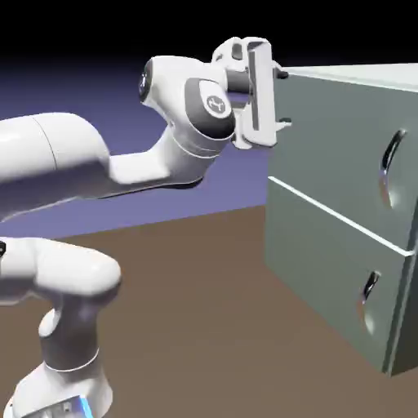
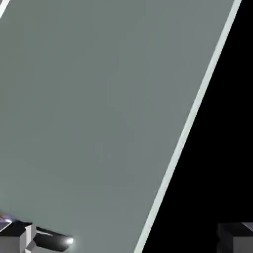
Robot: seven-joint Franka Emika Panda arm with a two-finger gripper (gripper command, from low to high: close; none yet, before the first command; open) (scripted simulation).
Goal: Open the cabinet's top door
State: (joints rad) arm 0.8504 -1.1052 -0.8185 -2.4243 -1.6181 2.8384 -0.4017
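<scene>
The pale grey-green cabinet (image 1: 369, 76) stands at the right of the exterior view. Its top door (image 1: 335, 151) is the larger upper panel and lies flush, with a long curved silver handle (image 1: 392, 168) near its far edge. My gripper (image 1: 284, 99) is open at the door's upper near corner, far from the handle, fingers pointing at the panel with nothing between them. In the hand view the flat grey-green door (image 2: 99, 108) fills most of the picture. Its pale edge (image 2: 188, 128) runs diagonally, with black beyond it. Both fingertips (image 2: 18, 237) show wide apart at the bottom corners.
Below the top door sits the shorter lower panel (image 1: 326, 261) with a smaller handle (image 1: 369, 292). The brown table (image 1: 204, 310) stretches in front of the cabinet. The robot's white arm (image 1: 82, 163) spans the left half of the exterior view.
</scene>
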